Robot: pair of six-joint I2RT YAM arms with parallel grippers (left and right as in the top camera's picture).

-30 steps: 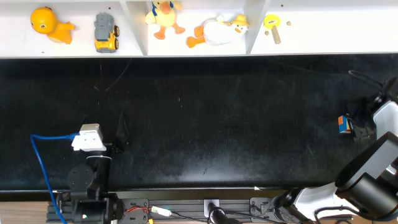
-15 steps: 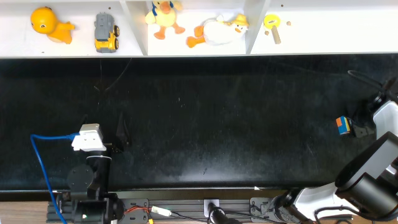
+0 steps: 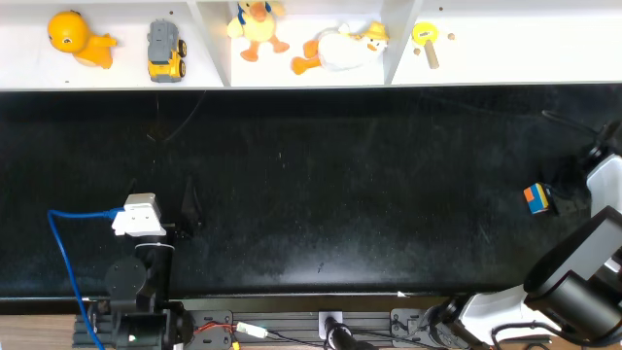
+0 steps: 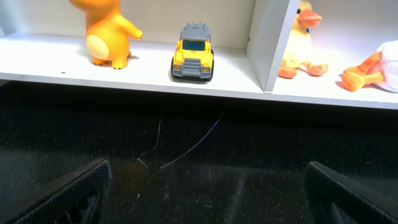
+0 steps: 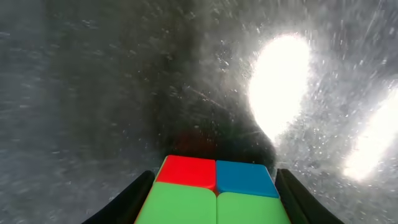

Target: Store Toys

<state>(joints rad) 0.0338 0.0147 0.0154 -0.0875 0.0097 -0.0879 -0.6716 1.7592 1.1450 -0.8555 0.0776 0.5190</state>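
Toys fill most of the white shelf (image 3: 292,80) along the far side of the black counter (image 3: 321,175), and by the look of it you have one piece left to put away. In the shelf's left compartment stand an orange dinosaur-like figure and a yellow truck (image 3: 166,51). The middle compartment holds a yellow plush duck (image 3: 257,27) sitting up and a white plush duck (image 3: 342,47) lying on its side just beside it. The right compartment holds a small yellow toy (image 3: 425,39), too small to identify. The colored cube (image 3: 535,197) is at the counter's right end, well apart from the shelf, and your right fingers (image 5: 134,200) are clenched on it, one against each side. Its red, blue and green tiles show in the right wrist view. Whether the cube rests on the counter or hangs just above it is hard to tell. Your left fingers (image 4: 74,190) are spread wide and grasp nothing; they sit well above the counter's left side and face the truck and the shelf edge. Judged from this, five toys are stored and the cube looks to be the last one outside the shelf, so the job is close to its end. What is left for you is to carry the cube up the counter to the shelf, set it down and let go. The right compartment is the nearest and seems to have room beside the small yellow toy.
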